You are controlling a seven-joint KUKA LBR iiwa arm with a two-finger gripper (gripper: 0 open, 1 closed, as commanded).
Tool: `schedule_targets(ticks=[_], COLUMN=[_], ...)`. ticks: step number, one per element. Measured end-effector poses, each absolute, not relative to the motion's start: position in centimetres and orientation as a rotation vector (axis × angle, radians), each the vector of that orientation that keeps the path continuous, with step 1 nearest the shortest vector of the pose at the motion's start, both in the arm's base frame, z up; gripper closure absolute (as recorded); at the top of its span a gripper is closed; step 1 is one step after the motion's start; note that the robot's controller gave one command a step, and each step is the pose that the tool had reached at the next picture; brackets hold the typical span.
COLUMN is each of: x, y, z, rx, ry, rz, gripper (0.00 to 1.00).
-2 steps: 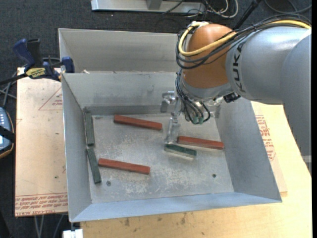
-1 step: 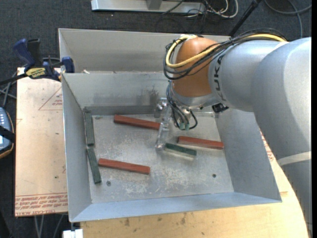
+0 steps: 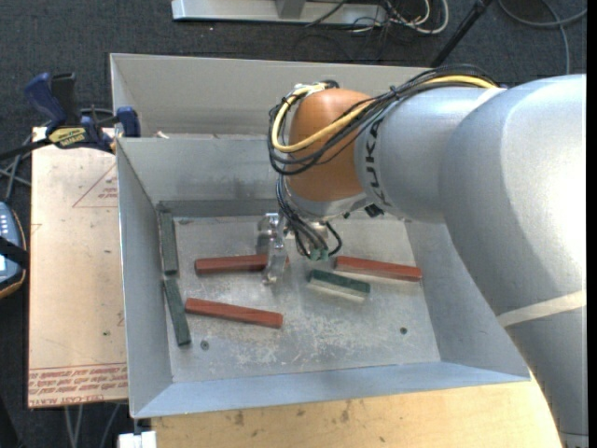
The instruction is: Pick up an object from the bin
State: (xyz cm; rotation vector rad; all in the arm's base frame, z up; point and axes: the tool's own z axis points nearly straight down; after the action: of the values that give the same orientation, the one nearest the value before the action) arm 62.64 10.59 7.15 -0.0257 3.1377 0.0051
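Grey metal bin holds loose red-brown and dark green flat sticks. Gripper sits at right end of upper-left red-brown stick; clenched or released, cannot tell.

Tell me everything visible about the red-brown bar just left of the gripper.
The red-brown bar is a long, thin, flat strip, matte, perhaps painted wood or plastic, with a square left end. It lies flat on the bin floor near the middle, running almost level left to right. Its right end reaches the gripper, which hides the tip; contact cannot be told. Nothing else touches it.
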Motion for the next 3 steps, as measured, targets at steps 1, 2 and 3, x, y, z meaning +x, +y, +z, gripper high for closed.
schedule_targets(ticks=[1,2,3], x=[62.65,62.65,62.92], y=[10.57,10.57,11.22], z=[7.15,7.15,7.57], rx=[-0.024,-0.024,-0.283], ry=[3.138,3.138,3.127], rz=[0.005,0.005,0.0], gripper=[1.0,1.0,1.0])
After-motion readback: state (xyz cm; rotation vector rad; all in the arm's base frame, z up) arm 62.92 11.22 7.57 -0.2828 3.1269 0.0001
